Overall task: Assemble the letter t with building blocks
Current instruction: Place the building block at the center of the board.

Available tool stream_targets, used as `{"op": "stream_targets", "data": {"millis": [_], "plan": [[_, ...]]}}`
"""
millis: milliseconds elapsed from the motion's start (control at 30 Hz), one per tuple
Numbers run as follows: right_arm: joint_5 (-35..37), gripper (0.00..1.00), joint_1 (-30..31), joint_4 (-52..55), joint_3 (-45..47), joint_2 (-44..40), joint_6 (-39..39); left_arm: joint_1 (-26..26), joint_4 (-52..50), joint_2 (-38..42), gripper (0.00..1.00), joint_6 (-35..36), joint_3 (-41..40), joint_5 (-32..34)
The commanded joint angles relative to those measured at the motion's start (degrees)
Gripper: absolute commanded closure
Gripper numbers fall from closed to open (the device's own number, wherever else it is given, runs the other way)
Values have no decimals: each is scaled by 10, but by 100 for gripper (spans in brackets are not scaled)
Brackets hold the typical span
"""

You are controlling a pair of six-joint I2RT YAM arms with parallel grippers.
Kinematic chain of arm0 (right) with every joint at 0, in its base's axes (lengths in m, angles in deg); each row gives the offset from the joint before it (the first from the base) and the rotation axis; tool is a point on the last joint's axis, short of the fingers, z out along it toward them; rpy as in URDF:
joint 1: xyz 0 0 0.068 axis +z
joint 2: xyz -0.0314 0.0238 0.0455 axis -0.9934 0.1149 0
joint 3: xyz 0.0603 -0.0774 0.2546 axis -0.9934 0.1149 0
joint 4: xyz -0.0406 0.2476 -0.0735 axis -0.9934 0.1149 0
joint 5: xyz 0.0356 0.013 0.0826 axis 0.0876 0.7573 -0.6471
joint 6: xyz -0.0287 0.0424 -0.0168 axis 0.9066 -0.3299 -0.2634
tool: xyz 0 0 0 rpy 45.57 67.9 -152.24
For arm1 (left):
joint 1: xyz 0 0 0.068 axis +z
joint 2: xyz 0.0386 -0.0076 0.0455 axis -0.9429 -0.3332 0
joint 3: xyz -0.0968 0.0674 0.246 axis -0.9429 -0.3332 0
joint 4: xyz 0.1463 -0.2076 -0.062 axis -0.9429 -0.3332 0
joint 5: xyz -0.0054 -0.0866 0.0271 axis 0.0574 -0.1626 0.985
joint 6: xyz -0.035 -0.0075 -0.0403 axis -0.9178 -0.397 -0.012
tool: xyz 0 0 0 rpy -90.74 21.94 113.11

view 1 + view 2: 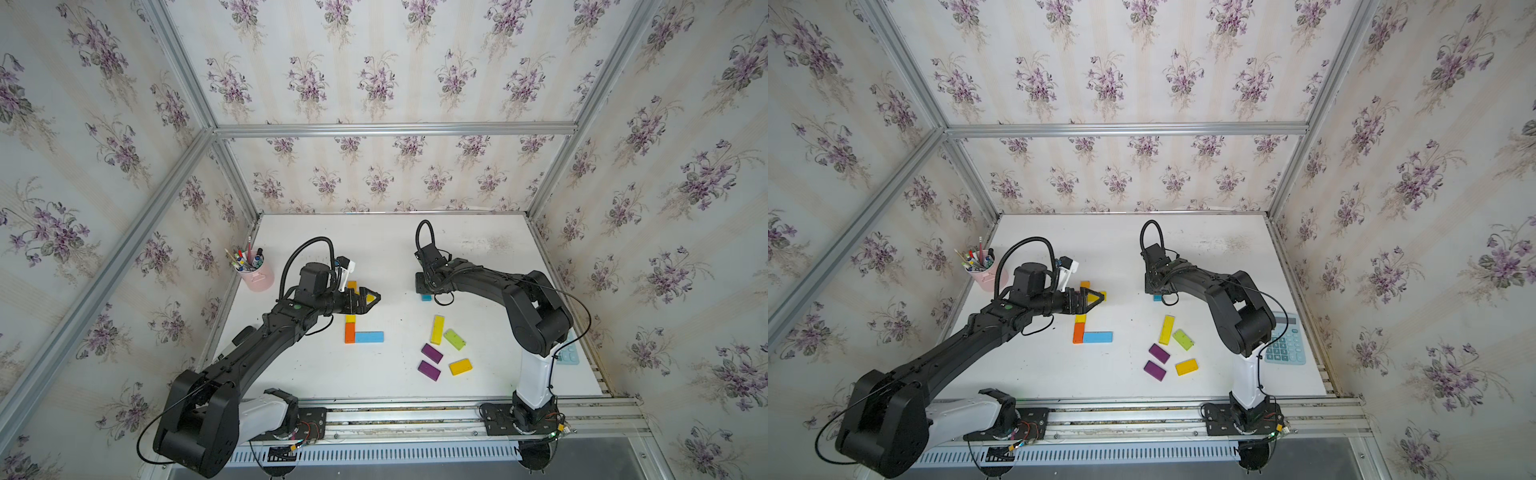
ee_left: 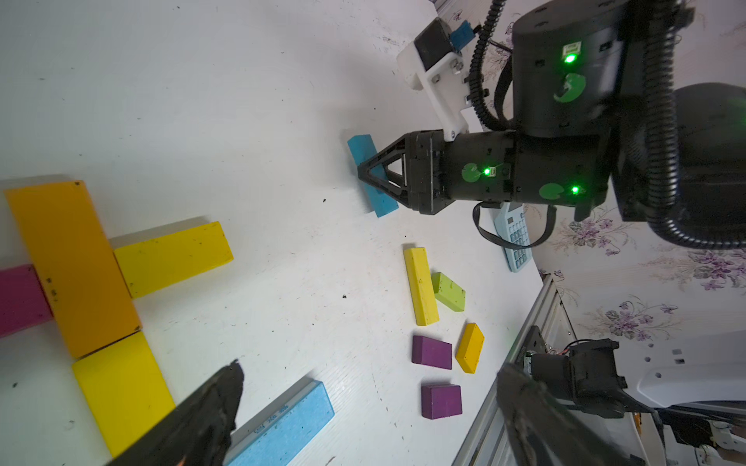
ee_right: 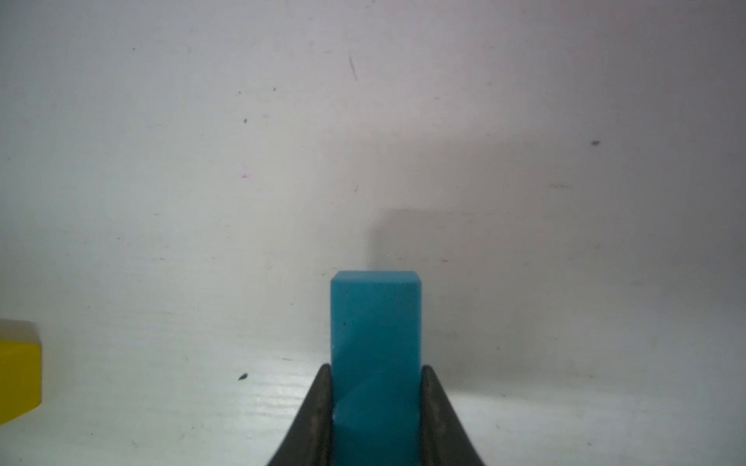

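**At the far middle of the worktop, a teal block is in the grip**

Toward the back of the worktop (image 1: 386, 249), the right gripper (image 3: 376, 375) is clenched across the teal block (image 3: 375, 318), one finger pressed to each long side. The left wrist view shows the block lying low against the surface; whether it has left the worktop cannot be told.

The letter t (image 2: 76, 270) lies on the left half. It has a stem of orange and yellow blocks, a yellow block (image 2: 173, 258) and a pink block (image 2: 18, 300) as crossbar arms, and a blue block (image 1: 369, 336) as the foot. The left gripper (image 1: 376, 296) hangs above the crossbar with its fingers spread wide, holding nothing.

The spare building blocks (image 1: 437, 329) sit in a loose cluster near the right arm's base, well apart from the letter.

The step in hand looks like picking up the teal block. The letter already reads as nearly whole, so where this block belongs is unclear; it may lengthen the stem or the foot.

The next move calls for a short shift toward the front and slightly right, then letting go. The block should go down without nudging the placed pieces.
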Motion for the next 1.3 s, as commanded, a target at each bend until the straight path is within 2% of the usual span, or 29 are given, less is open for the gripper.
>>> {"op": "stream_targets", "data": {"millis": [0, 267, 867, 1033, 1133, 1267], "plan": [[-10, 81, 0, 13, -12, 7, -33, 0, 15, -7, 0, 13, -5, 15], [12, 81, 1, 35, 0, 2, -37, 0, 48, -33, 0, -3, -14, 1], [36, 80, 1, 33, 17, 5, -35, 0, 51, -41, 0, -5, -19, -12], [36, 74, 1, 34, 16, 8, -34, -1, 53, -35, 0, 2, -21, -19], [32, 63, 2, 32, 16, 11, -35, 0, 51, -29, 0, 6, -22, -19], [30, 55, 1, 31, 16, 14, -35, -1, 48, -28, 0, 9, -23, -19]]}}
